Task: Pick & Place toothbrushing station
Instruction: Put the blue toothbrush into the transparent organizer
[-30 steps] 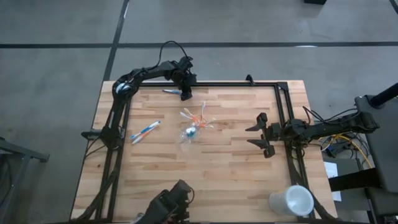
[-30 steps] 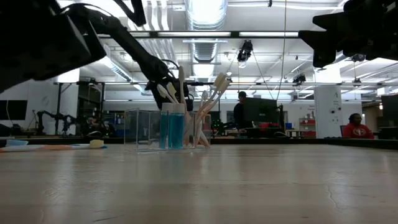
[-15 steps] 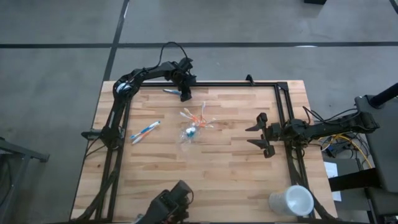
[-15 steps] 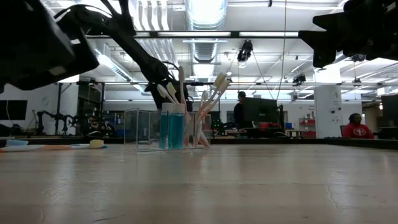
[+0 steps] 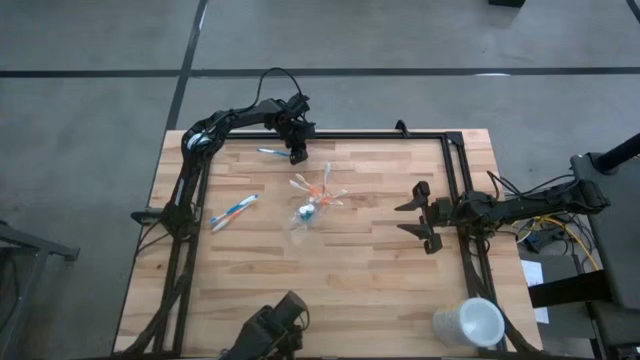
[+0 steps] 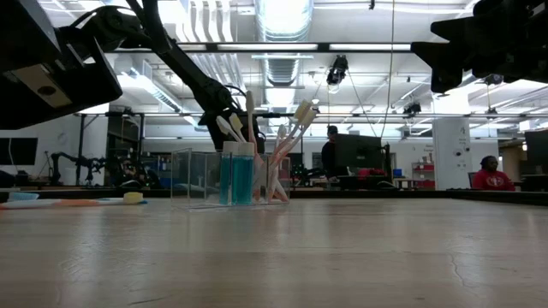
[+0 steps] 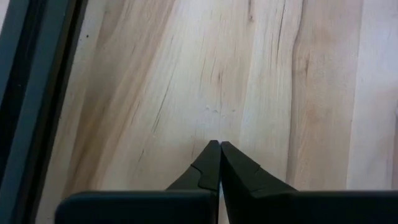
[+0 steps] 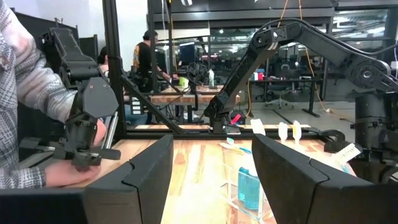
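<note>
A small clear cup (image 5: pixel 305 214) stands mid-table and holds a blue tube (image 6: pixel 235 175). Several white and orange toothbrushes (image 5: pixel 320 190) fan out from it. Two more toothbrushes (image 5: pixel 233 211) lie flat to its left. A white-and-blue toothbrush (image 5: pixel 268 152) lies near the far edge. Just right of it, my left gripper (image 5: pixel 296 153) points down, shut; the left wrist view shows only bare wood at the joined fingertips (image 7: pixel 219 149). My right gripper (image 5: pixel 415 215) waits open at the table's right side. The far toothbrush's right end lies close by the left gripper's fingers; whether they touch or hold it, I cannot tell.
A large opaque white cup (image 5: pixel 468 322) stands at the near right corner. A black frame rail (image 5: pixel 380 135) runs along the far edge and down both sides. A dark camera mount (image 5: pixel 272 330) sits at the near edge. A person's hand (image 8: pixel 68 168) shows beyond the table.
My left gripper has shut in place by the far toothbrush. The right arm has kept still.
</note>
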Available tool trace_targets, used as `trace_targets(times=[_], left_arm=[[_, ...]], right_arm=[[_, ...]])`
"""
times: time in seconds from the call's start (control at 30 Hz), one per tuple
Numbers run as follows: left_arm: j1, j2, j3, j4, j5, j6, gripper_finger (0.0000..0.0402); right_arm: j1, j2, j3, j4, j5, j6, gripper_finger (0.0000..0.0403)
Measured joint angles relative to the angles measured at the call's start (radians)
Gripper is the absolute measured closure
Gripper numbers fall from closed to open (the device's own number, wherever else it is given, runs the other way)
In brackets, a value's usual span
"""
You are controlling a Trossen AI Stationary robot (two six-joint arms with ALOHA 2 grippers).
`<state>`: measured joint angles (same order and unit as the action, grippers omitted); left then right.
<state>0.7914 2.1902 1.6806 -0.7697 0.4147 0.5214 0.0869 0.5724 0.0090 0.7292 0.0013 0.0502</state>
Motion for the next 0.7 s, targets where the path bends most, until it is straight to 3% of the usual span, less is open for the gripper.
trace_targets(times=[0.37, 0.7], left_arm=[[0.000, -0.014, 0.037, -0.013, 0.034, -0.094, 0.0399], [0.002, -0.152, 0.050, 0.039, 0.096, -0.142, 0.0398]], right_arm=[[0.000, 0.000, 0.000, 0.000, 0.000, 0.001, 0.0188], [0.000, -0.001, 0.000, 0.000, 0.000, 0.000, 0.0188]])
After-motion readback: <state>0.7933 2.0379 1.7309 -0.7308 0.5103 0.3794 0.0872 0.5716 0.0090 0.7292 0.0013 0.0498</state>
